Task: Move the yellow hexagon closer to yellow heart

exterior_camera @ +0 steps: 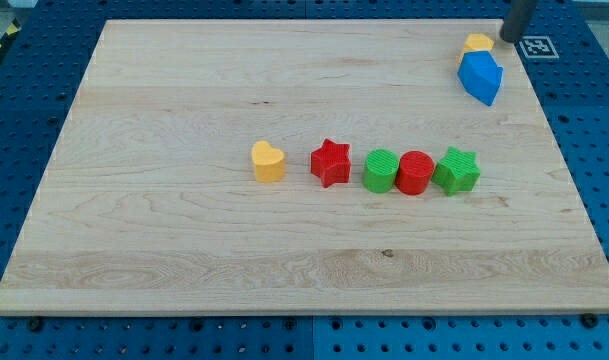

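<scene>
The yellow hexagon [477, 43] sits near the view's top right corner of the wooden board, touching the top of a blue block [481, 78]. The yellow heart [268, 161] lies near the board's middle, far to the view's left and below the hexagon. My tip [508, 40] shows at the view's top right, just to the right of the yellow hexagon and close to it; the rod runs off the top edge.
A row lies to the right of the heart: red star [331, 162], green cylinder [381, 171], red cylinder [415, 173], green star [457, 169]. A black-and-white marker tag [538, 46] sits at the board's top right corner. Blue pegboard surrounds the board [184, 240].
</scene>
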{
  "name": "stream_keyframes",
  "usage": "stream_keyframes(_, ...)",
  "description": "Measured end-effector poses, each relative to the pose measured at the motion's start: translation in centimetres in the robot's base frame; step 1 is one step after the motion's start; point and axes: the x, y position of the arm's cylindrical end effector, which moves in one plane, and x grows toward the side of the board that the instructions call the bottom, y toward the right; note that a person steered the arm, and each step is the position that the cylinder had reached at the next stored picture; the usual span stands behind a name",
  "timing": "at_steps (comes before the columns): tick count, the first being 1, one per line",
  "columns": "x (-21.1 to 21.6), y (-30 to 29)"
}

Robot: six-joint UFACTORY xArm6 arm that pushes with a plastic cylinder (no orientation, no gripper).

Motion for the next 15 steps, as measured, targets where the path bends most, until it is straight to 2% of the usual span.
stream_keyframes(2,3.4,-2.9)
stream_keyframes(7,2.1,-13.0)
stream_keyframes(9,6.2,-16.5)
stream_keyframes(12,8.5,-28.1)
stream_keyframes(13,11.7,-31.0)
stream_keyframes(14,13.6,-33.0)
stream_keyframes(15,14.4,-32.6)
